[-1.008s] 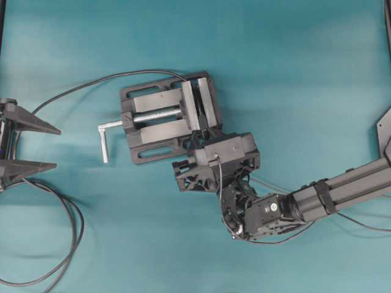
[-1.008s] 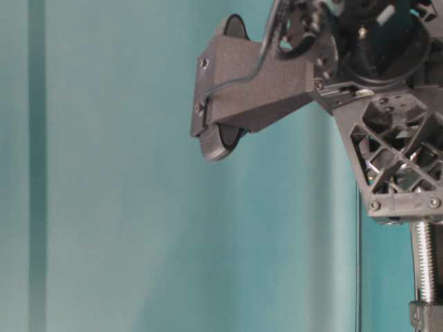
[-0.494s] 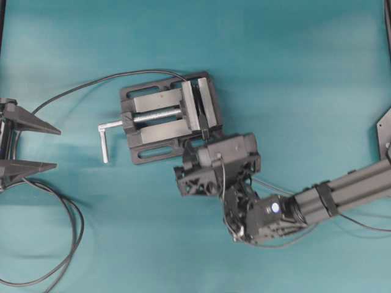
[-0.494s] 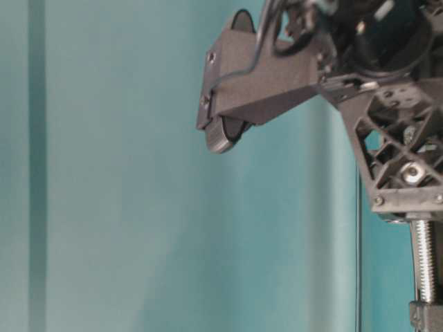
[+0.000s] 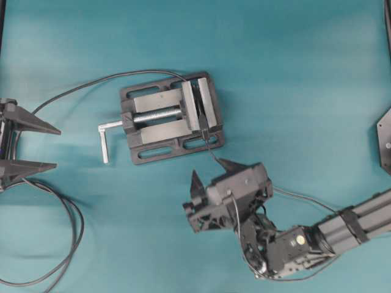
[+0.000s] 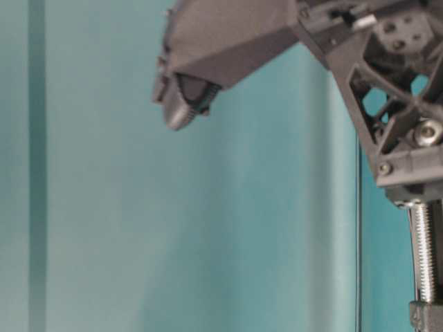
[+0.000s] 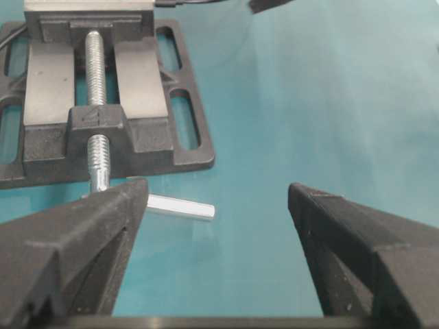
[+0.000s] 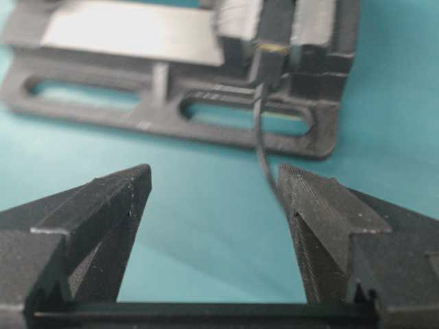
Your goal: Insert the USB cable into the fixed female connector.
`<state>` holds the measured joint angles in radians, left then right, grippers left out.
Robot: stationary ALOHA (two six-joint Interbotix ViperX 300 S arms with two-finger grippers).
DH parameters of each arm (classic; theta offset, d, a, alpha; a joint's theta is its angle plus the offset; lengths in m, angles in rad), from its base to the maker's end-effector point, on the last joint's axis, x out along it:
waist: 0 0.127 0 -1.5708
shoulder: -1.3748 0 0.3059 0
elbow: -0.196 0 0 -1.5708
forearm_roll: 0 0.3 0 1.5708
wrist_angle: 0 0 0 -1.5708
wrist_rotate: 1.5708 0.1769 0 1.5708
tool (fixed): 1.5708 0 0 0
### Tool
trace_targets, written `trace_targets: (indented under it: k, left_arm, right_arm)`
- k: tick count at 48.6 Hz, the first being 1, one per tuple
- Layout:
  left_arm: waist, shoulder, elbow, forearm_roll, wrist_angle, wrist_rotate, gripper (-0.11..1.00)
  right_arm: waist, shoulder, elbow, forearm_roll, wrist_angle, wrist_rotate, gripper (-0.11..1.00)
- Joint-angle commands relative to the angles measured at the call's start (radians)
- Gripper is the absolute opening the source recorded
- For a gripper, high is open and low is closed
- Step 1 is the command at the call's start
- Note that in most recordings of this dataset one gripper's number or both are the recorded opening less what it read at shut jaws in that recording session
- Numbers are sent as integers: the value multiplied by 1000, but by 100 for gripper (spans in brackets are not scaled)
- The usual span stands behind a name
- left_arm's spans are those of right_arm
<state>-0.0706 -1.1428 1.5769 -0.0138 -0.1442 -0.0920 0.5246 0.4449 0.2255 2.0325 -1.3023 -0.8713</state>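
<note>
- Overhead view, far left edge: the left gripper (image 5: 27, 146) rests level over the teal table (image 5: 305, 73), its two pointed black fingers spread wide with nothing between them.
- Below it, a thicker black cable (image 5: 64, 244) loops across the table toward the bottom edge.
- A thin dark lead (image 5: 79, 88) arcs from the left side up and over to the top of the grey vise (image 5: 168, 119), which sits left of centre; its silver handle (image 5: 107, 137) sticks out on the left, the threaded screw running along its middle.
- At the vise's right end, the USB cable (image 5: 211, 149) emerges from between the jaw blocks as a thin dark-grey line and trails down and to the right toward the right arm.
- Right wrist view: the plug (image 8: 273, 48) shows as a small dark block with a dull metal band, seated upright at the vise's jaw; the cable (image 8: 262, 147) hangs from it, curving past the inner edge of the right-hand finger. Whether plug and the fixed female connector are fully mated I cannot tell; the socket itself is not distinguishable.
- Lower centre-right: the right gripper (image 5: 214, 171) sits just below the vise, apart from it, fingers parted wide and empty. The cable runs through the gap, ungripped.
</note>
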Motion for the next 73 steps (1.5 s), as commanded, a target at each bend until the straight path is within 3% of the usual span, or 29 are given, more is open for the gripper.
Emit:
trace_targets:
  k: [1, 22, 37, 48, 55, 68, 73]
  left_arm:
    - [0, 14, -11, 3, -9, -2, 98]
    - [0, 14, -12, 2, -9, -2, 98]
    - [2, 14, -11, 3, -9, -2, 98]
    - [0, 14, -12, 2, -9, -2, 98]
    - [2, 14, -12, 3, -9, -2, 98]
    - [2, 14, -12, 3, -9, -2, 97]
    - [0, 14, -12, 2, -9, -2, 97]
  right_arm:
    - [20, -61, -20, 0, -8, -28, 78]
    - [55, -152, 67, 0, 9, -46, 75]
    - [66, -364, 284, -25, 170, -109, 49]
    - [66, -515, 448, -121, 276, -140, 50]
    - [66, -595, 537, -152, 301, -127, 53]
    - [55, -785, 715, -218, 385, -132, 71]
    - [52, -865, 779, -278, 371, -133, 75]
